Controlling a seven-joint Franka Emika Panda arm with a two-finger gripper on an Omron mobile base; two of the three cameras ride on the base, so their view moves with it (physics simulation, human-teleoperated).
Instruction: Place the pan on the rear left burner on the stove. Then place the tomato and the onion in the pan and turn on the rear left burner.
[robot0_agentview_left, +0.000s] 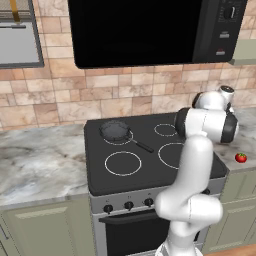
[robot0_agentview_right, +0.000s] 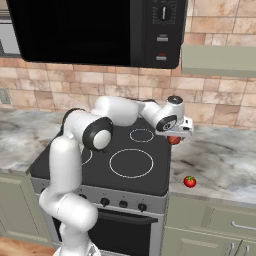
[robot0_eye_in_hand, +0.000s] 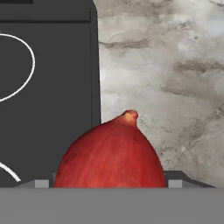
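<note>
The dark pan (robot0_agentview_left: 116, 131) sits on the rear left burner (robot0_agentview_left: 120, 143) of the stove (robot0_agentview_left: 148, 168), its black handle pointing front-right. My gripper (robot0_agentview_right: 175, 136) hangs over the stove's right edge near the back, shut on the reddish onion (robot0_agentview_right: 173, 140). In the hand view the onion (robot0_eye_in_hand: 111, 155) fills the gap between the fingertips (robot0_eye_in_hand: 42, 183), stem tip pointing away, with cooktop on one side and marble on the other. The tomato (robot0_agentview_left: 241, 158) (robot0_agentview_right: 189, 181), red with a green cap, lies on the counter right of the stove, near the front.
A black microwave (robot0_agentview_left: 150, 30) hangs low over the stove. Marble counter (robot0_agentview_right: 225, 160) runs on both sides. Black knobs (robot0_agentview_left: 128, 205) line the silver front panel. My own arm crosses the right half of the cooktop in the left base view.
</note>
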